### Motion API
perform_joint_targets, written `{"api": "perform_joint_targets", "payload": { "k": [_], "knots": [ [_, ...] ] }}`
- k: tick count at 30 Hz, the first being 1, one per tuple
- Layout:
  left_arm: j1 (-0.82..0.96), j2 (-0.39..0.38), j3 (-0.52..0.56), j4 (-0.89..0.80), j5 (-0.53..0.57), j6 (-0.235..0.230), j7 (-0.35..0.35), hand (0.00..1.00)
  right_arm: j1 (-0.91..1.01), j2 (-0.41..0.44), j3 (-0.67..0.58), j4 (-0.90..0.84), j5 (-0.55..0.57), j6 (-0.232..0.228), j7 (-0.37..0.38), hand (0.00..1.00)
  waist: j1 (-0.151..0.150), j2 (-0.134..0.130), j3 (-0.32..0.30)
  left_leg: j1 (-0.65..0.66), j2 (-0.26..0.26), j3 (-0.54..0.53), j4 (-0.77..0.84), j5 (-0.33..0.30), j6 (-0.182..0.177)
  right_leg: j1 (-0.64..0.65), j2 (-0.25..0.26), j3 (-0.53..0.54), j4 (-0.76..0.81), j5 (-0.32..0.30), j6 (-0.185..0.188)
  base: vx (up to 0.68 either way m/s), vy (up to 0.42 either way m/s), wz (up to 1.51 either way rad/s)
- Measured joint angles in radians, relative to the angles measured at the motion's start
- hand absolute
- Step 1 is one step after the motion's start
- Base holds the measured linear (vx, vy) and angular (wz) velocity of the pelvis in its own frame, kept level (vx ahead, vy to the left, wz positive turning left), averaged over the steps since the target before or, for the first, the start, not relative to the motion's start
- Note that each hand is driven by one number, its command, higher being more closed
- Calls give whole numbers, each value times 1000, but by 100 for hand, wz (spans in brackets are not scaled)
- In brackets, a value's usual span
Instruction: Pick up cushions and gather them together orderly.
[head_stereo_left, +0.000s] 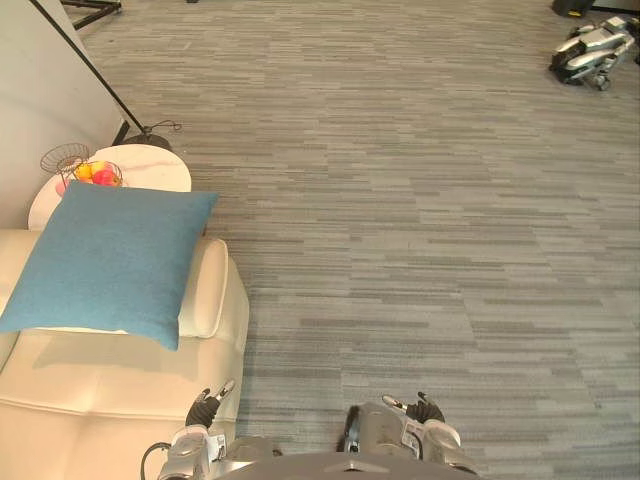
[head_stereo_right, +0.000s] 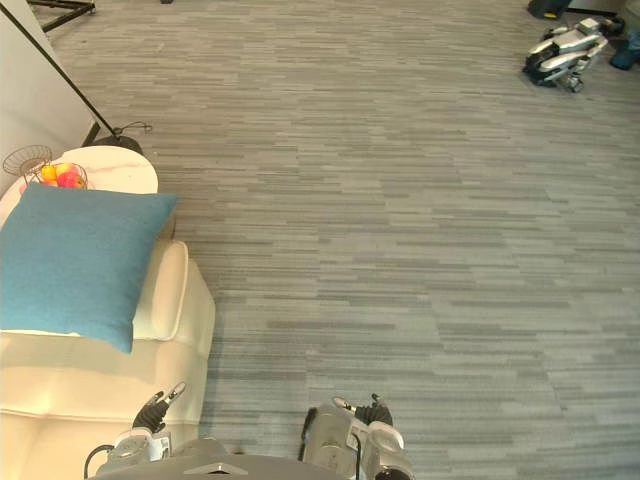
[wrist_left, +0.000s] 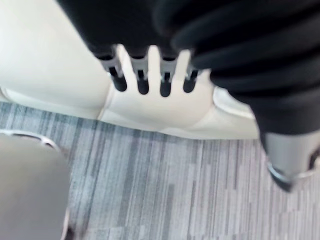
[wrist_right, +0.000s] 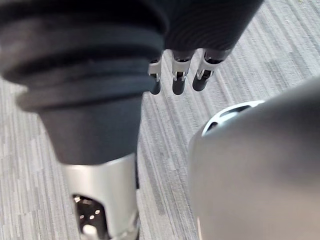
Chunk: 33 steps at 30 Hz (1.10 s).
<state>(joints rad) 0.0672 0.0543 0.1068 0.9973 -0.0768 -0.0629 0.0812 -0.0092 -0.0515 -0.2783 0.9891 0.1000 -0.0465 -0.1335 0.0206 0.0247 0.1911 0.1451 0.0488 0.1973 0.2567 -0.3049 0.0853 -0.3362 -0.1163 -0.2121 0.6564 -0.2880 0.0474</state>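
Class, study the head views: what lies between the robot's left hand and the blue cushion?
Bare cream sofa: in the left eye view its seat and armrest separate the left hand from the blue cushion, with nothing lying on that stretch.

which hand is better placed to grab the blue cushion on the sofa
Left, likely. The left hand hangs open beside the cream sofa, on the side of the blue cushion; the right hand hangs over carpet, farther away.

Carpet (head_stereo_left: 420, 240) open ahead; sofa (head_stereo_left: 110, 400) with cushion (head_stereo_left: 110, 260) stands at left.
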Motion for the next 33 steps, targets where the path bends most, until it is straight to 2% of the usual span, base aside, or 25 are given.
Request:
{"api": "perform_joint_targets", "payload": {
  "k": [1,2,3,4,5,7,9,10,11,12,13,14,15,16,17,18,20,21,22,23,24,25,26,27,33],
  "knots": [
    [1,1,0,0,0,0,0,0,0,1,0,0,0,0,0,0,-1,-2,-1,10,10,-11,-9,2,-7,-10,12,19,-85,35,5,344,-230,59],
    [3,1,0,1,0,0,0,0,1,3,0,0,1,0,0,0,-6,-9,-2,34,20,-30,-32,2,-32,-13,21,57,-241,119,14,227,-175,50],
    [4,3,0,3,0,0,0,0,4,3,0,1,1,1,0,0,-10,-17,-5,45,20,-42,-42,0,-50,-9,20,77,-317,168,19,491,-393,73],
    [5,5,5,8,0,0,0,0,10,3,-1,7,2,3,0,0,-16,-30,-11,76,23,-85,-66,-18,-96,22,18,96,-389,379,26,419,-341,50],
    [-4,-17,9,24,1,0,2,0,3,-10,-4,8,2,3,0,0,-9,6,-12,87,53,-107,-74,-22,-103,26,47,87,-369,344,23,402,-326,35],
    [-7,-45,18,36,2,-10,0,0,1,-17,-31,6,12,1,1,0,-3,22,-9,85,64,-172,-56,26,-119,6,51,76,-271,239,-5,337,-271,13],
    [-5,-58,27,46,3,-10,0,0,6,-18,-50,8,11,2,1,0,-10,50,-25,80,89,-216,-12,43,-133,40,57,35,-259,204,-11,302,-215,38],
    [-4,-64,36,46,3,-10,0,0,11,-19,-52,8,11,2,0,0,-12,49,-25,72,98,-228,12,46,-135,57,60,22,-265,195,-12,318,-187,74],
    [0,-76,57,38,2,-11,0,0,22,-17,-59,8,11,3,0,0,-11,65,-36,25,123,-249,134,70,-170,118,67,-23,-299,173,-26,233,-135,69],
    [0,-76,62,34,2,-11,-1,0,27,-16,-57,7,11,3,0,0,-10,64,-36,-4,132,-250,199,84,-180,137,68,-39,-314,170,-28,336,-187,84],
    [-2,-76,85,29,2,-12,-1,0,35,-14,-51,5,10,2,0,0,-6,64,-37,-68,151,-238,324,126,-186,176,70,-68,-340,167,-30,277,-125,68],
    [5,-74,99,14,-9,-12,0,0,41,-8,-46,6,12,2,-1,0,6,56,-35,-133,197,-169,473,205,-173,234,74,-98,-380,171,-44,287,-108,60],
    [7,-74,99,12,-10,-12,1,0,46,-8,-48,6,13,2,-1,0,12,51,-33,-150,215,-141,512,208,-165,251,74,-112,-392,172,-48,292,-80,50],
    [6,-74,99,8,-11,-13,1,0,50,-8,-58,9,14,3,-2,0,17,56,-37,-183,244,-85,571,182,-148,292,74,-133,-420,173,-51,283,-40,54],
    [5,-76,91,3,-20,-13,-1,0,55,-7,-64,10,21,4,-3,0,16,56,-36,-215,251,-17,595,119,-153,347,65,-156,-460,176,-46,281,-16,55],
    [5,-76,91,2,-22,-13,-1,0,55,-7,-66,11,22,5,-3,0,16,54,-36,-221,250,0,592,102,-154,362,61,-161,-467,179,-42,276,40,57],
    [5,-70,89,-3,-30,-15,-1,0,55,-2,-69,13,30,6,-2,0,17,42,-30,-248,223,83,481,37,-165,417,19,-201,-480,183,-34,227,114,54],
    [4,-67,87,-4,-30,-15,-1,0,55,-1,-69,13,30,6,-1,0,17,40,-28,-255,211,104,425,37,-168,428,8,-212,-478,184,-26,154,136,67],
    [4,-67,83,-4,-29,-16,-1,0,56,-1,-72,11,31,6,-1,0,15,42,-29,-270,191,144,285,70,-161,445,-5,-234,-476,180,-9,177,198,94],
    [5,-63,62,1,-27,-16,-1,0,58,-10,-85,11,31,6,0,0,17,55,-39,-296,172,201,159,154,-112,459,-1,-242,-472,149,44,179,199,106],
    [2,-51,55,2,-27,-16,-1,0,58,0,-85,12,30,8,-1,0,16,34,-42,-298,146,197,142,161,-106,458,-19,-236,-477,135,59,198,224,107],
    [-1,-29,47,-6,-28,-17,0,0,57,14,-82,12,30,8,0,0,17,6,-40,-299,108,192,101,180,-99,454,-37,-235,-491,134,58,115,130,71],
    [-3,-21,46,-7,-27,-19,-1,0,53,19,-82,12,30,8,0,0,21,-4,-38,-300,91,189,77,191,-94,454,-42,-235,-503,134,58,128,127,73],
    [-12,-5,45,-4,-27,-17,0,0,39,28,-82,12,30,7,-1,0,31,-27,-41,-294,46,182,24,218,-84,461,-53,-235,-539,141,53,93,74,47],
    [3,6,43,7,-26,-13,0,0,46,41,-78,13,28,6,0,0,30,-34,-41,-187,-43,144,-120,266,-68,535,-92,-236,-564,141,53,62,17,29]
  ]
}}
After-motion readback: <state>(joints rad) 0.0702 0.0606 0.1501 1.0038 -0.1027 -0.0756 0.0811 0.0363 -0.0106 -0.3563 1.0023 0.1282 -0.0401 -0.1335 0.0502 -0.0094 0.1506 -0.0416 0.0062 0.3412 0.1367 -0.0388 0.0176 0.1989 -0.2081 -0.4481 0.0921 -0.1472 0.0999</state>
